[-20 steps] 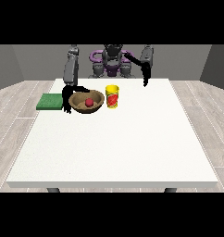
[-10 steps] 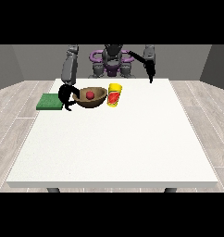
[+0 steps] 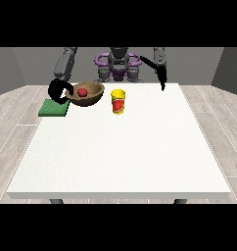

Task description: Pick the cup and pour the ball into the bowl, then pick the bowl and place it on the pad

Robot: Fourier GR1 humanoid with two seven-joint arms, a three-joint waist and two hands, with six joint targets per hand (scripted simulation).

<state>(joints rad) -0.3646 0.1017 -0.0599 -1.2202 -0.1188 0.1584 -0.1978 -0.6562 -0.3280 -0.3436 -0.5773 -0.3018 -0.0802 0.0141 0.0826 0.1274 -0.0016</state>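
Hand at view's left [image 3: 58, 91] gripping tilted wooden bowl [image 3: 86, 94] with red ball [image 3: 82, 91] | carrying toward green pad [image 3: 53, 108]; level bowl before lowering | other hand [image 3: 162, 78]: fingers unclear

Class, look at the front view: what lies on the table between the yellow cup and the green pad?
The brown bowl with the red ball, held by the robot hand at the view's left, lifted and tilted.
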